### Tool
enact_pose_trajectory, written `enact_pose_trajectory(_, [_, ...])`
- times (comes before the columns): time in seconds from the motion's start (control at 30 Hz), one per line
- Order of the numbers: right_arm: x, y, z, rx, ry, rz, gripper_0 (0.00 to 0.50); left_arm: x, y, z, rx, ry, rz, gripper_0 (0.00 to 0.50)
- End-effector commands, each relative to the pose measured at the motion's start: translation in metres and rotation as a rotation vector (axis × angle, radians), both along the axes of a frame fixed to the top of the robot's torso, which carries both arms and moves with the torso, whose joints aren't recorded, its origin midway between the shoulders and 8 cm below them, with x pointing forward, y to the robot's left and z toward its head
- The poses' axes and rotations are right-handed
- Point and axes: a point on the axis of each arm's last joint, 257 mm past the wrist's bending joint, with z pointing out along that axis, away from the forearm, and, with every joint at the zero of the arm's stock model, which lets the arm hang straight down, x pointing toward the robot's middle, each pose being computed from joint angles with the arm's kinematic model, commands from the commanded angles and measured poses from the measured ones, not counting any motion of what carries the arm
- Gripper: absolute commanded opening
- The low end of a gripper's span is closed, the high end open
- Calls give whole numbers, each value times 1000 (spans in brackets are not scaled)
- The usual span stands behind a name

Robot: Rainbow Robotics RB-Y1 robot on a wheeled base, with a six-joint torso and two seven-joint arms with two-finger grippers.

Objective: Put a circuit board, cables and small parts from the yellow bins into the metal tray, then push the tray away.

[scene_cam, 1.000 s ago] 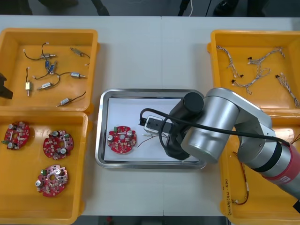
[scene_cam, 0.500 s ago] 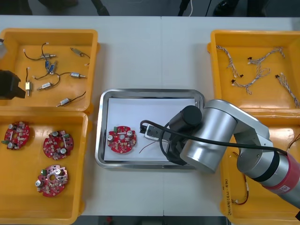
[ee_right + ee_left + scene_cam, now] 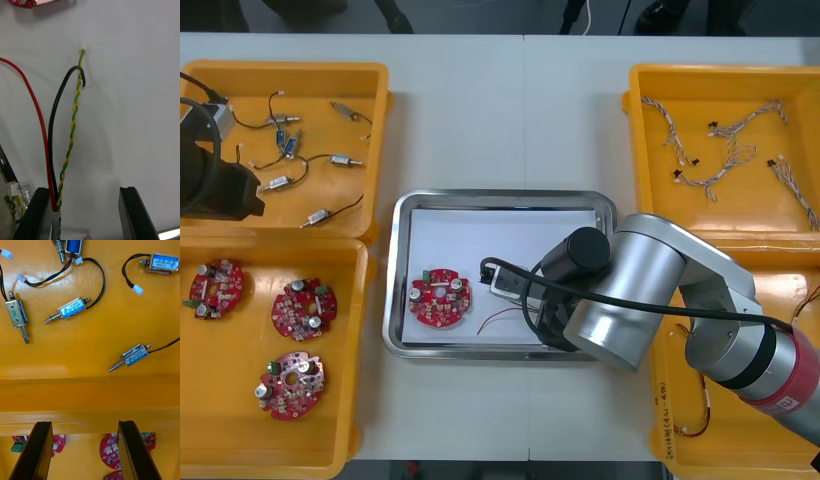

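The metal tray (image 3: pixel 500 197), white inside, holds a round red circuit board (image 3: pixel 440 298). Beside the board lies a cable (image 3: pixel 73 123) of red, black and twisted yellow-green wires, whose thin end (image 3: pixel 498 317) shows from above. My right gripper (image 3: pixel 85 197) hangs open just over the tray floor, and the cable runs along one finger (image 3: pixel 39 213), not pinched. The right arm (image 3: pixel 620 290) covers that spot in the front view. My left gripper (image 3: pixel 84 444) is open above the wall between the two left yellow bins (image 3: pixel 280 238). Small metal parts (image 3: pixel 69 310) with black leads lie beyond its fingertips.
Three more circuit boards (image 3: pixel 303 308) sit in the near left bin. Twisted cables (image 3: pixel 720 160) fill the far right bin (image 3: pixel 725 72), and another cable (image 3: pixel 700 410) lies in the near right bin. The left arm (image 3: pixel 220 185) hangs over the far left bin.
The right gripper has opened and let the cable drop in the tray. The left arm has come in from the left edge over the far left bin.
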Motion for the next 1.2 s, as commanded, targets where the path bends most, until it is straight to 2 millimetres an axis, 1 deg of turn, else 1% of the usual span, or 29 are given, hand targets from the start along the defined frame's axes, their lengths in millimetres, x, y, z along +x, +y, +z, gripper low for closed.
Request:
enact_pose_trajectory(0.03, [-2, 5, 6, 14, -8, -2, 500, 20, -21, 12, -47, -66, 42, 500])
enact_pose_trajectory(0.17, [-2, -2, 21, 6, 13, -26, 500, 25, -27, 8, -51, -78, 34, 500])
enact_pose_trajectory(0.23, [-4, -4, 32, 11, 50, -45, 500, 29, -30, 5, -48, -88, 28, 500])
enact_pose_trajectory(0.27, [-5, -4, 34, 12, 58, -47, 500, 29, -31, 4, -49, -88, 28, 500])
enact_pose_trajectory(0.4, [-5, -4, 55, 33, 93, -59, 500, 40, -41, 0, -62, -106, 14, 500])
enact_pose_trajectory(0.47, [-3, -3, 62, 48, 99, -60, 500, 43, -44, -2, -66, -107, 12, 500])
enact_pose_trajectory(0.7, [-1, -9, 76, 85, 125, -97, 500, 55, -61, -7, -78, -114, -1, 500])
enact_pose_trajectory(0.8, [-2, -12, 85, 108, 148, -125, 500, 59, -67, -9, -87, -127, -10, 500])
enact_pose_trajectory(0.87, [-2, -14, 96, 134, 168, -142, 500, 61, -71, -11, -81, -133, -19, 500])
enact_pose_trajectory(0.9, [-1, -15, 99, 145, 168, -147, 500, 62, -71, -12, -77, -134, -20, 500])
enact_pose_trajectory(0.97, [5, -12, 115, 200, 165, -160, 500, 62, -74, -14, -73, -130, -26, 500])
enact_pose_trajectory(1.0, [6, -12, 119, 212, 162, -163, 500, 61, -74, -14, -75, -128, -25, 500])
enact_pose_trajectory(1.07, [15, -15, 136, 265, 146, -188, 500, 61, -77, -18, -72, -119, -29, 500])
enact_pose_trajectory(1.1, [17, -16, 140, 275, 142, -196, 500, 62, -77, -19, -71, -118, -31, 500])
enact_pose_trajectory(1.17, [26, -20, 158, 321, 116, -222, 500, 65, -75, -21, -62, -112, -27, 500])
enact_pose_trajectory(1.2, [28, -20, 163, 330, 107, -225, 500, 66, -77, -21, -63, -111, -29, 500])
